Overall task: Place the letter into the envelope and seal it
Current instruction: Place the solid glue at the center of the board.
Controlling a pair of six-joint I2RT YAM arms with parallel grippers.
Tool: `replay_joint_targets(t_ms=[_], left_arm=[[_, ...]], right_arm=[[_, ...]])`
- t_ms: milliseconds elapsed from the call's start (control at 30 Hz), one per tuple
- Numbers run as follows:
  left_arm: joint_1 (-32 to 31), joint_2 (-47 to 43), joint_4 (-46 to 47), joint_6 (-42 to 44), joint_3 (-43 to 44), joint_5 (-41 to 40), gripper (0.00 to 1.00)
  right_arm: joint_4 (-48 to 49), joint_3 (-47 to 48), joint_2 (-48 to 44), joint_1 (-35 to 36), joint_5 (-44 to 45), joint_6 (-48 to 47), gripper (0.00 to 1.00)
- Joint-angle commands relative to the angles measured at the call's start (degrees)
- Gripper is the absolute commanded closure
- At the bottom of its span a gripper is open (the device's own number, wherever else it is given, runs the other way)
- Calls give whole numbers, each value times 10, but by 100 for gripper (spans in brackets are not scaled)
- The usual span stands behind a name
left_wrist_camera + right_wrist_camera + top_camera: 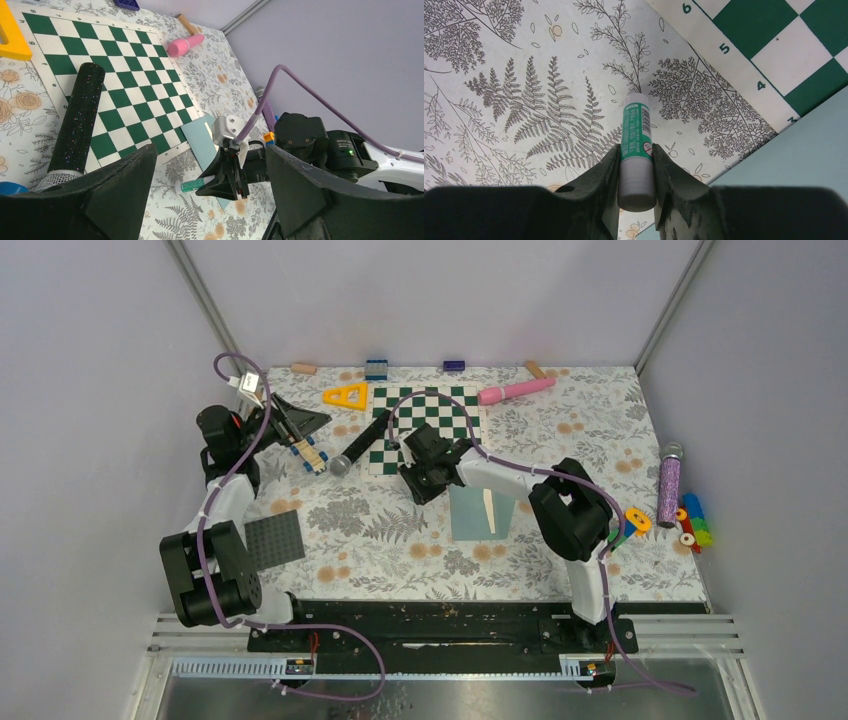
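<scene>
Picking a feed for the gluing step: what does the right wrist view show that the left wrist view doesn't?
Only right wrist: the printed label on the glue stick, close up. Only left wrist: the microphone lying on the chessboard, the open, empty left gripper. Both: the right gripper clamping the glue stick, envelope, chessboard.

Left arm (225, 510): bolted at near left, folded sharply at the elbow, forearm reaching toward the far left. Left gripper (308, 428): aimed rightward and nearly level, fingers (115, 195) spread wide with nothing between them. Right arm (570, 515): bolted at near right, elbow raised, white forearm stretched leftward to the middle, purple cable (340, 110) trailing along it. Right gripper (635, 160): tipped steeply down toward the near left, jaws narrowed and clamped on both sides of a glue stick (636, 130), pads pressed against its lower half.
</scene>
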Motion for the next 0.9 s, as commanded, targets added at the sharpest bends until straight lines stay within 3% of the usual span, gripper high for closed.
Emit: replay_joint_targets(t_ms=[0,300,567,867], left_arm=[[9,-12,69,-27,-9,22,19],[18,-14,122,-73,-19,33,19],[24,-4,189,-125,-26,40,19],[25,7,217,-148,-28,43,19]], right_arm=[[-10,-18,-3,8,14,-6,76],[-25,-39,-17,14,9,-21,68],[-34,-60,-35,15,4,-48,54],[-143,83,45,15,-24,-51,51]])
